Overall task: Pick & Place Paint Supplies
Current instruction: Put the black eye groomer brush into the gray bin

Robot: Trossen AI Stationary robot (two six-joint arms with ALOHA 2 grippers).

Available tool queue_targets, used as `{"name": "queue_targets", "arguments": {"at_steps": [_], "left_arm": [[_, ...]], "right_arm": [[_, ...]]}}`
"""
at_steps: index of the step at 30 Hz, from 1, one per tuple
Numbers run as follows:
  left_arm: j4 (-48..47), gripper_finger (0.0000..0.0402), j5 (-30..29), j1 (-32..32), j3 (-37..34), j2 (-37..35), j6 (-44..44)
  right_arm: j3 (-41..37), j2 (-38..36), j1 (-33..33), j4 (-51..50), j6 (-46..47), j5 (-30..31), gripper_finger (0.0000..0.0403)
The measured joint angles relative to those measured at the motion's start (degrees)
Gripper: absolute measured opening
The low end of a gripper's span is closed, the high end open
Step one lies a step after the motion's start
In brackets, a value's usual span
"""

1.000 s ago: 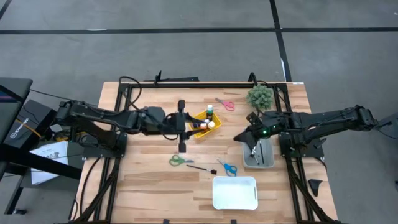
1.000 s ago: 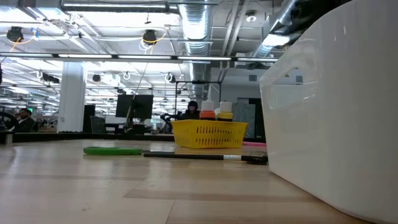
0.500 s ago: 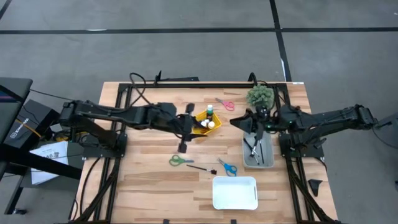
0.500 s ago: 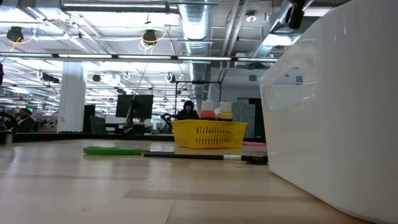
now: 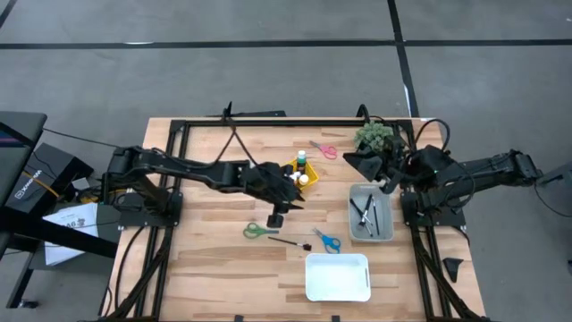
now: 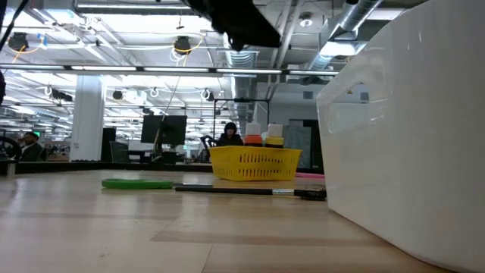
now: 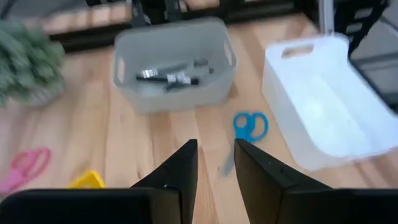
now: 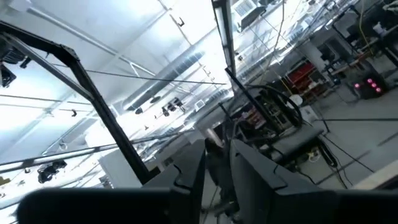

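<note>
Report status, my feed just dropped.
Left gripper narrowly open, empty, near the loose brush. Right gripper up beside the plant. Blue scissors lie close by the brush.

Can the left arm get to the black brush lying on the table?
Probably yes. The left gripper hangs high above and beside the black brush, which lies alone on bare wood between the green scissors and blue scissors, nothing covering it.

Tabletop is holding three pairs of scissors: pink, green, blue. Two bins: grey, white. One yellow basket, three bottles showing inside. One loose brush. One plant.
</note>
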Motion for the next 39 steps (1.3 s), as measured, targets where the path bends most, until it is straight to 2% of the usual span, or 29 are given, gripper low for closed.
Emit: {"name": "queue_targets", "arguments": {"at_steps": [7,11,14,21,27,34,39], "left_arm": [[-0.84,0.0097,-0.27,-1.44,-0.02,5.98,0.23],[-1.59,0.0097,-0.2,-4.54,-0.1,9.6,7.28],[-1.12,0.0097,-0.17,-6.69,-0.1,12.1,10.5],[2.57,0.0097,0.47,-9.8,-0.08,17.37,9.09],[9.13,0.0097,4.38,-9.86,-0.08,21.75,4.26],[11.72,0.0097,5.27,-9.06,-0.1,22.6,4.94],[14.72,0.0097,6.35,-7.95,-2.86,22.6,4.99]], "right_arm": [[0.0,0.02,0.02,0.66,3.24,-3.08,0.0072],[0.0,0.02,0.04,0.7,4.46,-6.72,0.0072],[0.0,0.02,0.8,0.7,4.46,-7.05,0.0072],[0.0,0.02,1.27,0.49,7.03,-8.14,0.0072],[0.0,0.02,1.25,-0.17,9.45,-8.28,0.0072],[0.0,0.0,1.25,-1.12,10.49,-8.25,0.0072],[0.0,0.02,1.25,-1.94,10.51,-8.25,0.0072]]}}
